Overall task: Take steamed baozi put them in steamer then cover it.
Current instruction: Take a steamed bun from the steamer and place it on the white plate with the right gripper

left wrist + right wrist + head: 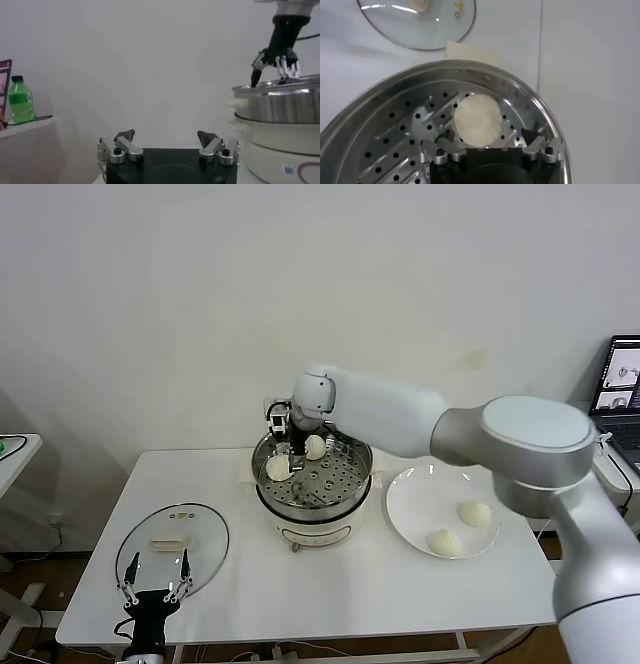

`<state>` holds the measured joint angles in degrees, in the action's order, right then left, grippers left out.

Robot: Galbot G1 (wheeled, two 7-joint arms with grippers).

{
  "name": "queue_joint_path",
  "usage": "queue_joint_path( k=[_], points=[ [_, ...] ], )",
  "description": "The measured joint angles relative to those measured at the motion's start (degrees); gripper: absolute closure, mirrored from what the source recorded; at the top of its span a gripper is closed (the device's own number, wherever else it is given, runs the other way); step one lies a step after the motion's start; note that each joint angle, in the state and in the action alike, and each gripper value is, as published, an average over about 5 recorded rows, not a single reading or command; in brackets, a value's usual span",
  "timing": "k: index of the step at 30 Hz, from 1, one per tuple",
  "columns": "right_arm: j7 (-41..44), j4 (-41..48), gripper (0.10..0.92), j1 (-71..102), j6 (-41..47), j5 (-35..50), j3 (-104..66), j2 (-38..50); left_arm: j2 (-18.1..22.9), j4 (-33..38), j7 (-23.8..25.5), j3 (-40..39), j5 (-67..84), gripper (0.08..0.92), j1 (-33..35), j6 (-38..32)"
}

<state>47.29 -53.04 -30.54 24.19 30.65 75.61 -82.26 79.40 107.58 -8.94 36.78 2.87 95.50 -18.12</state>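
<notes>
White wall is backing the white table [400, 584]. Near its far edge, the steamer [345, 484] is holding two baozi [278, 468] beneath the open right gripper [295, 446]. Two more are sitting on a plate [410, 504]; the cover [172, 546] is lying by the open left gripper [155, 589].
</notes>
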Motion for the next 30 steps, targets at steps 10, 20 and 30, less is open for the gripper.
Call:
queue_joint_path(
  k=[10,20,30],
  points=[
    [2.43,-9.81,0.203,-7.94,-2.55,-2.55,1.91,11.83,-0.98,0.06,0.25,-0.02,1.24,0.177,0.28,0.81],
    [9.0,-20.24,0.203,-11.48,-9.34,-11.96,5.26,30.46,-1.72,1.35,0.88,-0.62,3.38,0.177,0.72,2.55],
    [12.73,-27.31,0.203,-5.04,-11.9,-17.56,3.25,45.46,-0.87,1.74,1.03,-1.3,2.66,0.177,1.0,3.02]
  ],
)
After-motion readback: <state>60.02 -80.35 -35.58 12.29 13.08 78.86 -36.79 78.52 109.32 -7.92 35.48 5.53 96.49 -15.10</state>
